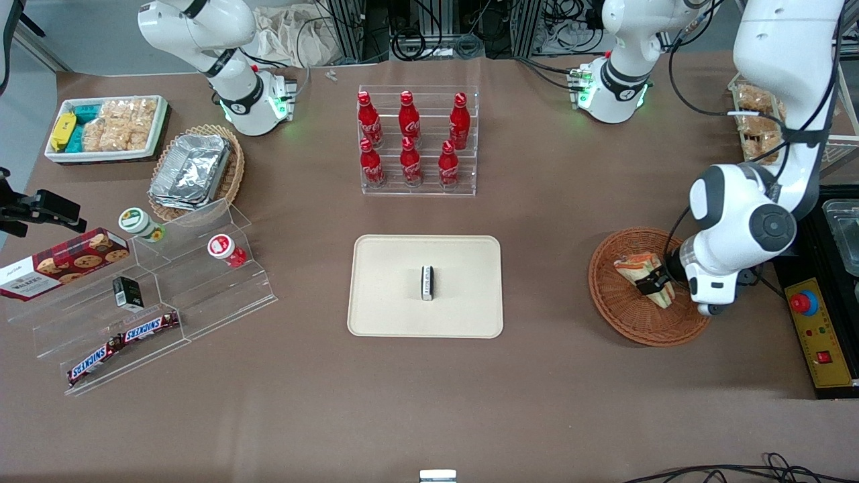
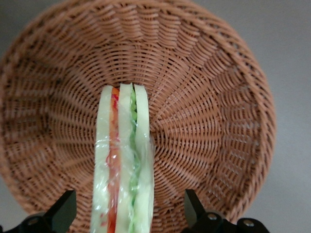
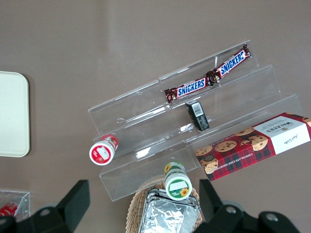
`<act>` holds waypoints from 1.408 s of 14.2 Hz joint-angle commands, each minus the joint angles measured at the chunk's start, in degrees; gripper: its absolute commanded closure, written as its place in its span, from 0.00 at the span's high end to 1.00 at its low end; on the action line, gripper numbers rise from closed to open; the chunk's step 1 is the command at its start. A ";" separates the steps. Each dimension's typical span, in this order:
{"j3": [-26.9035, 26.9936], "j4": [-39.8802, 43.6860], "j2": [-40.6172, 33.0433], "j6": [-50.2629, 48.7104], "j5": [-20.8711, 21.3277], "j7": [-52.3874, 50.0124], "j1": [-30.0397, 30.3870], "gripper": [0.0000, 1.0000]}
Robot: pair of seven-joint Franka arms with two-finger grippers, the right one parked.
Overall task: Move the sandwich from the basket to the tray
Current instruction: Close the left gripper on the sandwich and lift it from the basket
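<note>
- At the right of the front view, the sandwich (image 1: 645, 277) lies in the basket (image 1: 621, 312), the gripper (image 1: 654, 283) down over it.
- Its fingers (image 2: 63, 211) stand apart, one at each bread face, not yet touching.
- Looks light, soft and slippery in its wrap: squeeze gently across the bread faces.
- Well apart waits the tray (image 1: 389, 288).

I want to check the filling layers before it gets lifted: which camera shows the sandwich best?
The left wrist view: the sandwich stands edge-on in the basket, its red and green layers plain, between the open end effector fingers. The front view shows it small, partly covered by the end effector. The right wrist view does not show it.
</note>
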 commanded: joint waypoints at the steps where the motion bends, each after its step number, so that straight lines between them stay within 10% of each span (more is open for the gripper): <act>1: -0.45 -0.96 1.18 2.01 0.99 -1.55 0.45 0.74; 4: -0.45 -0.87 2.15 2.01 2.56 -1.47 0.54 0.01; 9: -1.06 1.57 -6.34 -9.98 5.21 1.07 0.37 0.00; 13: -8.15 12.28 -9.89 -26.62 -0.75 6.00 -0.86 0.00; 20: -25.67 14.69 0.11 -13.75 2.82 6.97 -6.99 0.00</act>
